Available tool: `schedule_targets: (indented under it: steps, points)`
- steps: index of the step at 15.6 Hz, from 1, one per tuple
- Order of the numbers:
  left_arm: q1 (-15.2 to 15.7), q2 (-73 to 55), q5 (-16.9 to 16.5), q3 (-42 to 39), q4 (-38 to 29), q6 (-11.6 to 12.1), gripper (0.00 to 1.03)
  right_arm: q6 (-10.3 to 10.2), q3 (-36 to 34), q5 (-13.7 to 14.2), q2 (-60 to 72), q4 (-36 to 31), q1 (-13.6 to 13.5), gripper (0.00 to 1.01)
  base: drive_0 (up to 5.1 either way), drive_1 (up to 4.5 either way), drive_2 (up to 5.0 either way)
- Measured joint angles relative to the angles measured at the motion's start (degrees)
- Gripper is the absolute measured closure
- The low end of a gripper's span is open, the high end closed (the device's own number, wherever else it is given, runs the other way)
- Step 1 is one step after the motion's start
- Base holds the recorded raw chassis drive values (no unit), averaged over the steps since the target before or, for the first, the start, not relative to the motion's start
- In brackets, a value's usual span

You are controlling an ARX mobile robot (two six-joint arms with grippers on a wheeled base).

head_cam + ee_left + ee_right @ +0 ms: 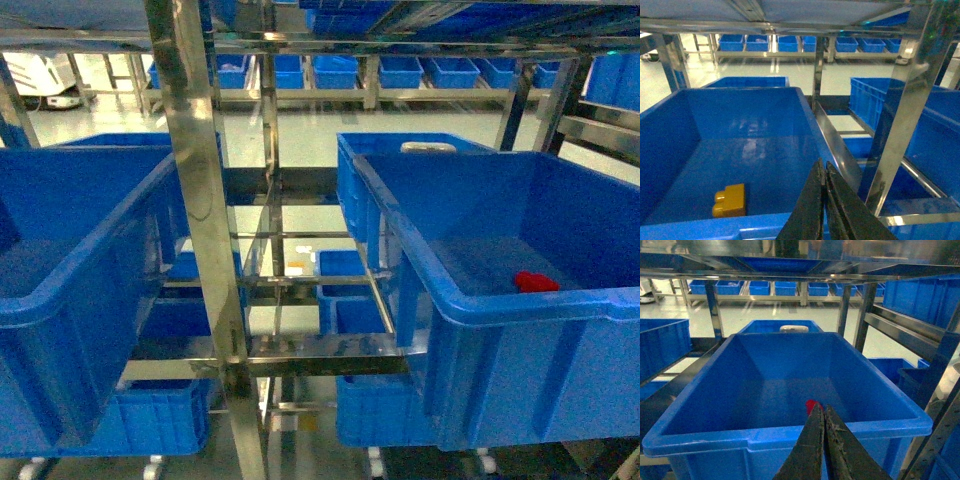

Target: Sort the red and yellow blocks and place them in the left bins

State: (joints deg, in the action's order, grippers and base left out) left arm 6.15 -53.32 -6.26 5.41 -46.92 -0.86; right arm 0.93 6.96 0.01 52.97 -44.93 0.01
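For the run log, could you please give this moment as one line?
yellow block: in left bin | red block: in right bin | left gripper: shut | right gripper: shut

left gripper [825, 172]: only shows up in its own wrist cam, poking up from the bottom edge. Two dark fingers [812, 200] pressed flat together, tips meeting in a point, no gap and nothing pinched between them.
right gripper [821, 415]: same deal in the right wrist cam, dark fingers [809, 445] closed tight against each other, tips touching, not holding anything.
pose: both point forward and slightly up in their own views, roughly centred in frame.
arms: can't see either arm or wrist in the head cam, so no read on the joints.
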Motion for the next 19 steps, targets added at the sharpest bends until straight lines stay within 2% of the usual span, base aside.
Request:
schedule_targets:
  steps: [1, 2, 3, 4, 11, 19]
  points:
    - [-0.8, 0.1, 0.7, -2.0, -3.7, 0.1, 1.01, -0.2, -0.9, 0.0, -2.7, 1.2, 0.0, 0.99, 0.0, 0.00, 0.0]
    - [-1.7, 2.1, 1.8, -3.3, -0.4, 0.1, 1.01, -0.3, -1.7, 0.0, -5.5, 2.8, 0.0, 0.99, 0.0, 0.00, 0.0]
    - [-5.4, 5.4, 5.6, -4.3, 2.5, 0.1, 1.01, -0.3, -2.9, 0.0, -8.2, 4.9, 0.0, 0.99, 0.0, 0.00, 0.0]
    - [-6.5, 9.2, 5.7, -4.4, 4.6, 0.2, 1.01, -0.3, -4.7, 0.0, -8.7, 2.0, 0.0, 0.99, 0.0, 0.00, 0.0]
    - [-6.1, 31.1, 6.3, -4.6, 24.7, 0.2, 1.01, -0.3, -6.1, 0.0, -29.7, 21.5, 0.0, 0.99, 0.0, 0.00, 0.0]
    - [-6.1, 41.9, 6.3, -4.6, 35.5, 0.2, 1.01, -0.3, -6.1, 0.0, -41.0, 32.9, 0.0, 0.99, 0.0, 0.00, 0.0]
